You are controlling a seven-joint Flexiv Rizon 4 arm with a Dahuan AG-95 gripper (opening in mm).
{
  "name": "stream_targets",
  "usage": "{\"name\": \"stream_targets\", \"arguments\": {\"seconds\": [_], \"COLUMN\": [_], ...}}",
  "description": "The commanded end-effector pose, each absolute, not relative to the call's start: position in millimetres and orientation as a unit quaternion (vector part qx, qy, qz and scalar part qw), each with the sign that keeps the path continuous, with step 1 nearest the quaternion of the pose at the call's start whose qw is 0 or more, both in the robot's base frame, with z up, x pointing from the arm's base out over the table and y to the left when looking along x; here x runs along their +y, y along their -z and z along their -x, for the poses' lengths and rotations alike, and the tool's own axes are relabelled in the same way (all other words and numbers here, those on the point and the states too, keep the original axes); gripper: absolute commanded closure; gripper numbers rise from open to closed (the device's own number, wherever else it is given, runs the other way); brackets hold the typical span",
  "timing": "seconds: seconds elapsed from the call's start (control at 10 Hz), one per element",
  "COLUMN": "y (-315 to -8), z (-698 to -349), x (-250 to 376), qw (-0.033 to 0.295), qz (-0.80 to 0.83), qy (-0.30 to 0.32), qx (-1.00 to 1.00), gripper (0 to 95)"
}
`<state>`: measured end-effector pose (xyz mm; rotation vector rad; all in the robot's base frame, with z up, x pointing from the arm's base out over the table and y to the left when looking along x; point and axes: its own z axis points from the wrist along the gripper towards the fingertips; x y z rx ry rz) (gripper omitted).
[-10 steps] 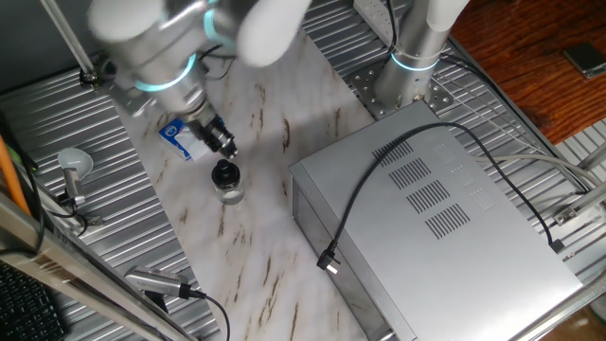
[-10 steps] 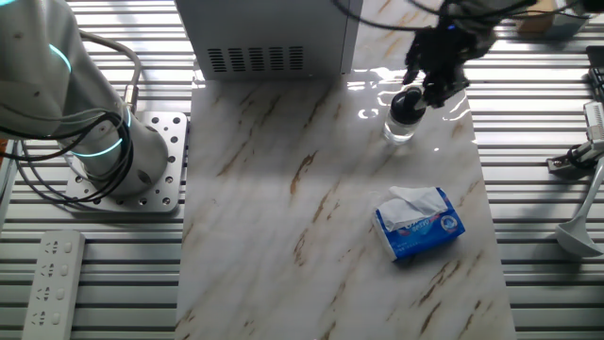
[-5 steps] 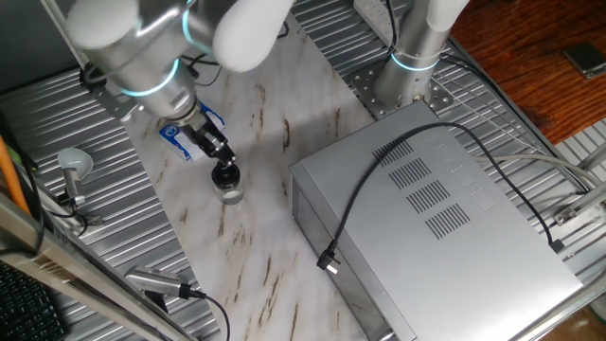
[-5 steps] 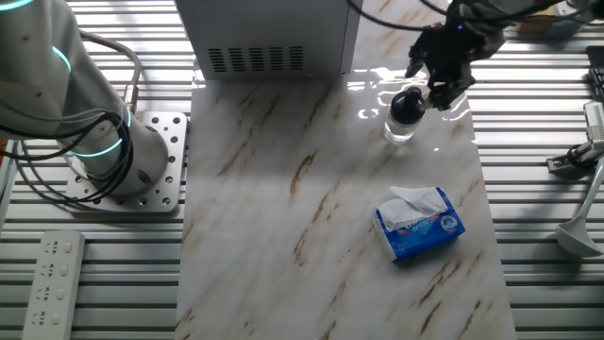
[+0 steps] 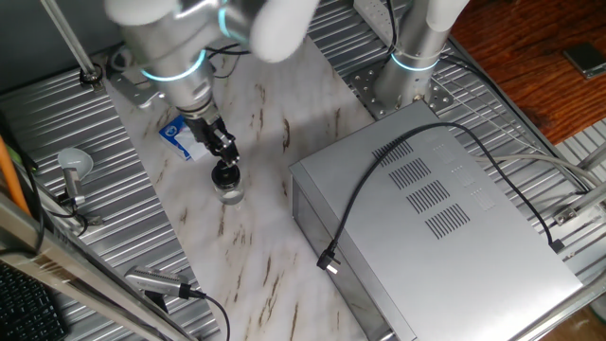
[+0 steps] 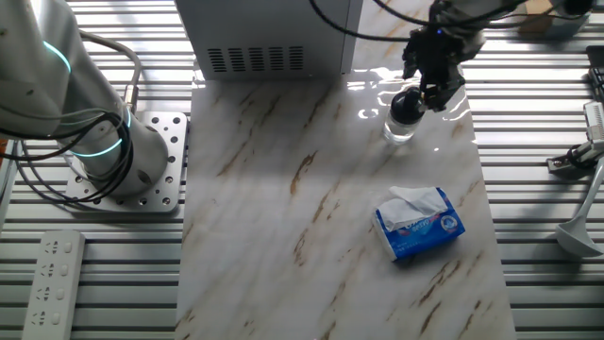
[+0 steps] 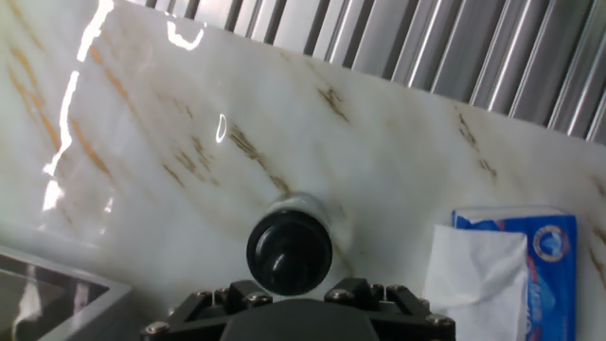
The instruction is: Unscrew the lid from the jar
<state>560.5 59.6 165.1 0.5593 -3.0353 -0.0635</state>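
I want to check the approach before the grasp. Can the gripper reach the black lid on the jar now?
Probably yes. The gripper hangs just above the lid, with nothing between them; the tissue packet lies apart from the jar.

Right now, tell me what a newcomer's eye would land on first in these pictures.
Probably the gripper poised just above the black lid of the small clear jar, standing upright on the marble tabletop. Next, the big grey metal box with a black cable draped over it, off to one side of the jar. Then the blue-and-white tissue packet, lying apart from the jar.
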Motion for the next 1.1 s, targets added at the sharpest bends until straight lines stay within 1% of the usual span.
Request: {"name": "stream_targets", "arguments": {"seconds": [0.1,0.2,0.3,0.7,0.8,1.1], "y": [-163.2,-162.8,-162.2,-156.2,-154.3,-149.1], "z": [-566.2,-567.2,-567.1,-567.5,-567.7,-568.4], "x": [62.2,63.0,64.4,67.5,68.2,68.3], "qw": [0.036,0.038,0.041,0.041,0.043,0.049], "qz": [-0.182,-0.184,-0.185,-0.171,-0.147,-0.088], "qy": [0.027,0.028,0.031,0.029,0.036,0.029], "qx": [-0.982,-0.982,-0.981,-0.984,-0.988,-0.995], "gripper": [38.0,38.0,19.0,19.0,19.0,19.0]}}
